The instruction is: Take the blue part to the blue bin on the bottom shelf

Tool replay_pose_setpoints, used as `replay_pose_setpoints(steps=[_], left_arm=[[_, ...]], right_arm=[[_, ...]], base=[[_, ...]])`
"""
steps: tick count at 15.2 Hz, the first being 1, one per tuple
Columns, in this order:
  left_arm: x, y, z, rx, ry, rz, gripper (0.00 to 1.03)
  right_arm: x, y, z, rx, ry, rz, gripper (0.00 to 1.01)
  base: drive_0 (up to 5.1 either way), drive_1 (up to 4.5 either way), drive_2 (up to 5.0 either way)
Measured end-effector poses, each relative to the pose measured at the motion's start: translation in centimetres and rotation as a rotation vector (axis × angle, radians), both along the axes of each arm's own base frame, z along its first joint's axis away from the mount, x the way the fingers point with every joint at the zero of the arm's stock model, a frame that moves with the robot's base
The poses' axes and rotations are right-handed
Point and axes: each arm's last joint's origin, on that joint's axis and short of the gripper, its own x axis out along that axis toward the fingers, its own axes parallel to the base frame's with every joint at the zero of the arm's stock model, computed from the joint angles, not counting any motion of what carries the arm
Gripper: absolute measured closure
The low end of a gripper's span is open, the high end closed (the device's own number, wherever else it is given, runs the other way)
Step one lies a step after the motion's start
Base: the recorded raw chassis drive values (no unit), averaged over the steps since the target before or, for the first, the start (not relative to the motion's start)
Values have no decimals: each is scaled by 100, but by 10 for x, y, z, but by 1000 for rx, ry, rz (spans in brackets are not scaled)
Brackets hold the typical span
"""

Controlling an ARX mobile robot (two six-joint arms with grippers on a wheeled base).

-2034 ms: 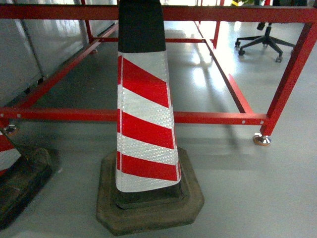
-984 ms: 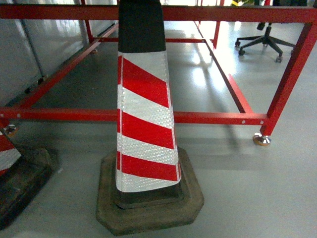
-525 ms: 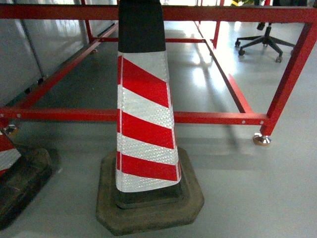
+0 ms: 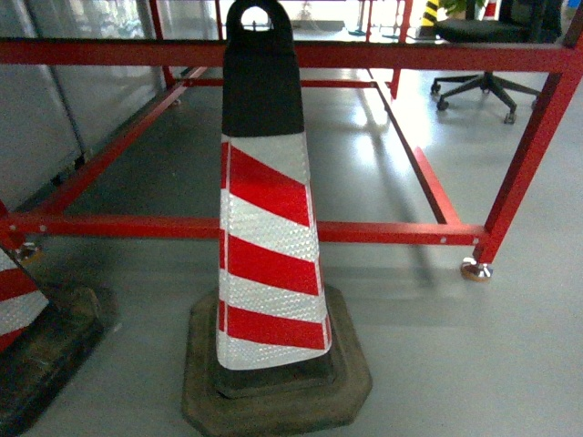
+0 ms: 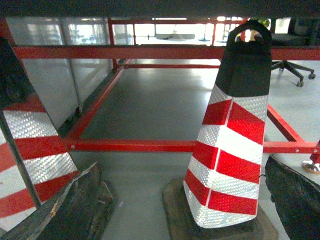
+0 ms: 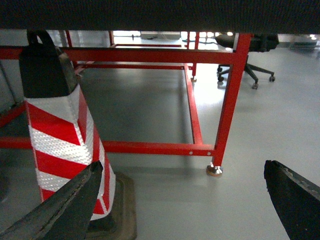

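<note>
Two striped traffic cones are in sight: one full cone [image 4: 269, 228] dead ahead of the robot, and a second cone [image 4: 14, 296] cut off at the left edge of the head view. The near one is a tapered post with a black top and a loop handle, wrapped in red and white reflective bands with a pebbled sheen, sitting on a chunky, worn rubber base [image 4: 273, 382]. Behind it runs one red metal frame [image 4: 383, 232] of square tubing, its right leg ending in a small round foot [image 4: 474, 269] on the smooth, glossy grey floor [image 4: 474, 355]. One black office chair [image 4: 483, 64] on castors stands well beyond. The left gripper [image 5: 175, 200] shows two dark, rough-textured fingertips [image 5: 295, 197] spread wide, low in its wrist view, with the cone standing between them and out in front. The right gripper [image 6: 180, 200] is the same story: two dark wedge-shaped fingers [image 6: 65, 207] held far apart, holding nothing, the cone just off its left finger and the frame's leg ahead. Both grippers point forward, low and roughly level. The blue part, blue bin and bottom shelf appear in none of the three views.
</note>
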Motion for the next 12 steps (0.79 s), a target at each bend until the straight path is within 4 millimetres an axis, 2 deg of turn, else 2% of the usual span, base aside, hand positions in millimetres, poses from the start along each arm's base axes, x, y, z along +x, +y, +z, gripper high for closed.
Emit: replay_pose_setpoints(steps=[12], left_arm=[[0, 0, 0, 4, -1, -3, 5]], right_arm=[[0, 0, 0, 0, -2, 0, 3]], base=[[0, 0, 0]])
